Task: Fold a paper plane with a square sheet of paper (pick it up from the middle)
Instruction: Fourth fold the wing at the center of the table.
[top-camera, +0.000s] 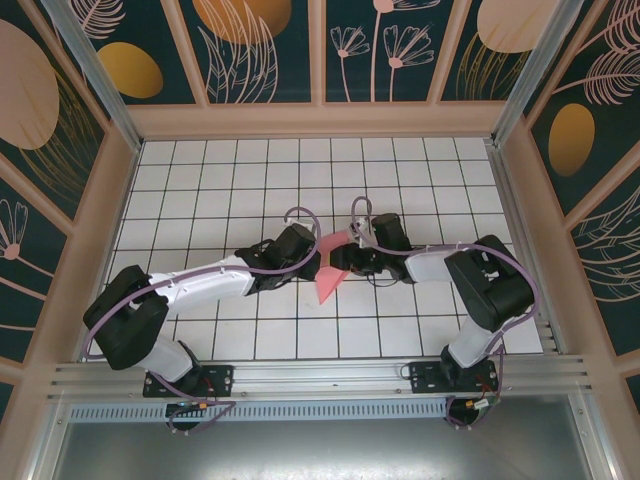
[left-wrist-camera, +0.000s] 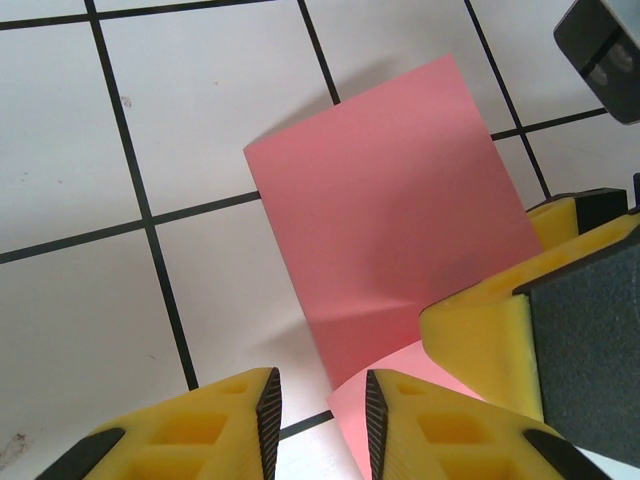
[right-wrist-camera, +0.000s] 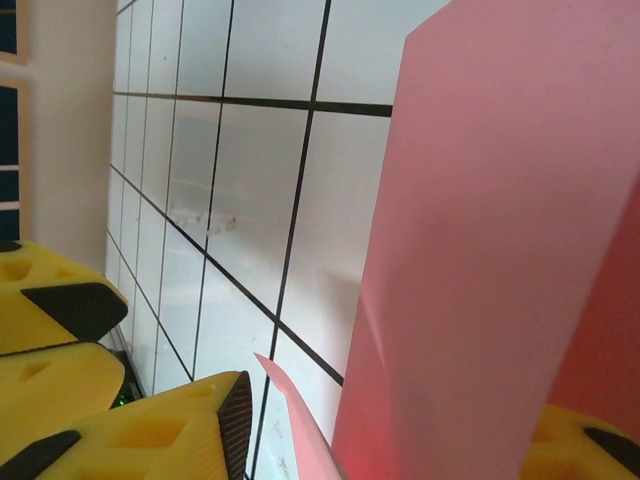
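straddling pink paper (right-wrist-camera: 480, 250) (creased): right hand (right-wrist-camera: 400, 420); parted

Robot lab cell: white grid tabletop (top-camera: 200, 180), aluminium rail (top-camera: 320, 376), floral enclosure panels (top-camera: 260, 50), left arm (top-camera: 200, 285), right arm (top-camera: 488, 285) bolted on.

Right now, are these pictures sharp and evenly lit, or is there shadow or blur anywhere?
Top view: evenly lit, sharp, the paper bright pink. Left wrist view: crisp, a soft shadow beside the paper, a darker patch across it. Right wrist view: the paper very close, its edges slightly soft.
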